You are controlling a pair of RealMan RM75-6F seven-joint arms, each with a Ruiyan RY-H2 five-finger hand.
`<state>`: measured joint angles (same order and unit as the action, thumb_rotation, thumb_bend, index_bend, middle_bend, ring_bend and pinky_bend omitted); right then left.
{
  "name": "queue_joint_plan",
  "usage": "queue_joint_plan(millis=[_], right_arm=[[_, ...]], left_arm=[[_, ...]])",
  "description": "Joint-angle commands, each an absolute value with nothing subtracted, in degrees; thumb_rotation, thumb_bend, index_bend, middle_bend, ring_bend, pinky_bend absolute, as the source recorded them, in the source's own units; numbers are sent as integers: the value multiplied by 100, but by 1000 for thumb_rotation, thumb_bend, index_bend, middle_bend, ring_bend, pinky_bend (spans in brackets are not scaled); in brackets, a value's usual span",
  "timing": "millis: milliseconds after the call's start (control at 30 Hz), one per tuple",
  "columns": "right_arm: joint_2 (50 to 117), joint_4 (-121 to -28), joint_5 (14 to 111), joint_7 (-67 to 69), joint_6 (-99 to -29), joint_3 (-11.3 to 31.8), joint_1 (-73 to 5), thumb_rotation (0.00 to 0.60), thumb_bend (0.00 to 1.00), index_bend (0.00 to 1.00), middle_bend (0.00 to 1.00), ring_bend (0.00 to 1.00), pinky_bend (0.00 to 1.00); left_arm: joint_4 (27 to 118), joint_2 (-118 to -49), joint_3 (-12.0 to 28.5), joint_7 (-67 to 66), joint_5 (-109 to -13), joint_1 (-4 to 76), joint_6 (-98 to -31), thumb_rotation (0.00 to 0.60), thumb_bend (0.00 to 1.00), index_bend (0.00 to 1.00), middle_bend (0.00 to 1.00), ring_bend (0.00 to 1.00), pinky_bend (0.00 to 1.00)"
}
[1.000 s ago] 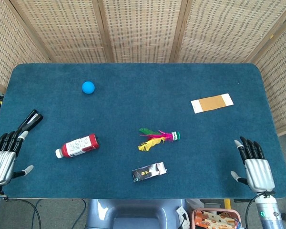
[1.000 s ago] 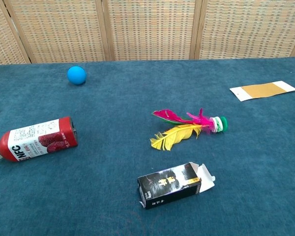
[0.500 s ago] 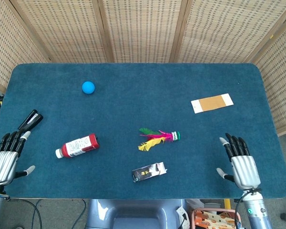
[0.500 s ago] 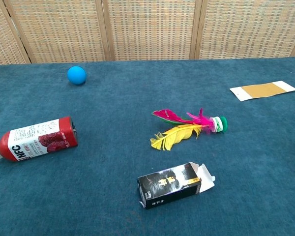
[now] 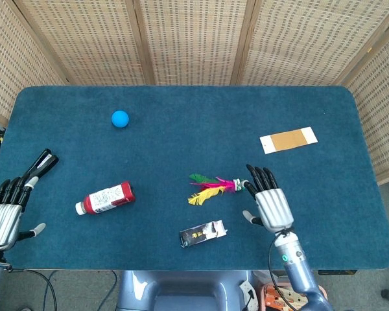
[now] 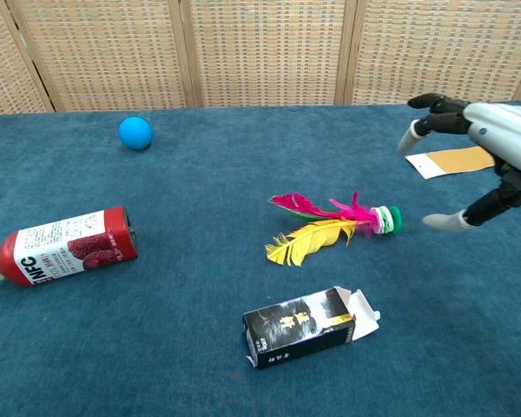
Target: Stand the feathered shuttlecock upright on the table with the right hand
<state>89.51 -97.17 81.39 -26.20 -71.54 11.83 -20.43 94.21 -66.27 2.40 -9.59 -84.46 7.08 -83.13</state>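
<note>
The feathered shuttlecock (image 5: 215, 186) (image 6: 330, 226) lies on its side mid-table, its pink, green and yellow feathers pointing left and its green-and-white base to the right. My right hand (image 5: 268, 204) (image 6: 491, 156) hovers open just right of the base, fingers spread, holding nothing. At the table's left front corner my left hand (image 5: 5, 217) rests open, seen only in the head view.
A red juice bottle (image 5: 106, 197) (image 6: 59, 246) lies on its side at the left. A small black carton (image 5: 202, 233) (image 6: 308, 327) lies in front of the shuttlecock. A blue ball (image 5: 120, 118) sits far left, a tan card (image 5: 288, 139) far right, a black object (image 5: 41, 165) near my left hand.
My right hand has moved left and forward from the table's right front edge to just beside the shuttlecock's base, coming into the chest view. The left hand and the objects have stayed put.
</note>
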Motion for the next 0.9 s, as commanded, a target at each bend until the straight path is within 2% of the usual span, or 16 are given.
queue_joint_plan(millis=[33, 267, 567, 900], right_arm=[[9428, -9524, 7596, -2970, -6809, 1456, -2391, 600, 172, 289, 0, 0, 0], [10011, -9149, 6893, -3423, -6449, 1718, -2872, 600, 271, 323, 0, 0, 0], [10453, -8698, 6167, -3872, -6177, 1930, -3408, 600, 291, 324, 0, 0, 0], [10558, -8592, 6044, -4049, -6247, 2029, -3778, 600, 302, 324, 0, 0, 0]], left_arm=[[9388, -6626, 265, -905, -8404, 720, -8286, 600, 13, 0, 0, 0, 0], [9359, -6624, 253, -825, -8406, 739, -8234, 600, 13, 0, 0, 0, 0], [9334, -6630, 234, -765, -8421, 764, -8180, 600, 13, 0, 0, 0, 0], [9293, -6631, 245, -698, -8358, 786, -8116, 600, 13, 0, 0, 0, 0]])
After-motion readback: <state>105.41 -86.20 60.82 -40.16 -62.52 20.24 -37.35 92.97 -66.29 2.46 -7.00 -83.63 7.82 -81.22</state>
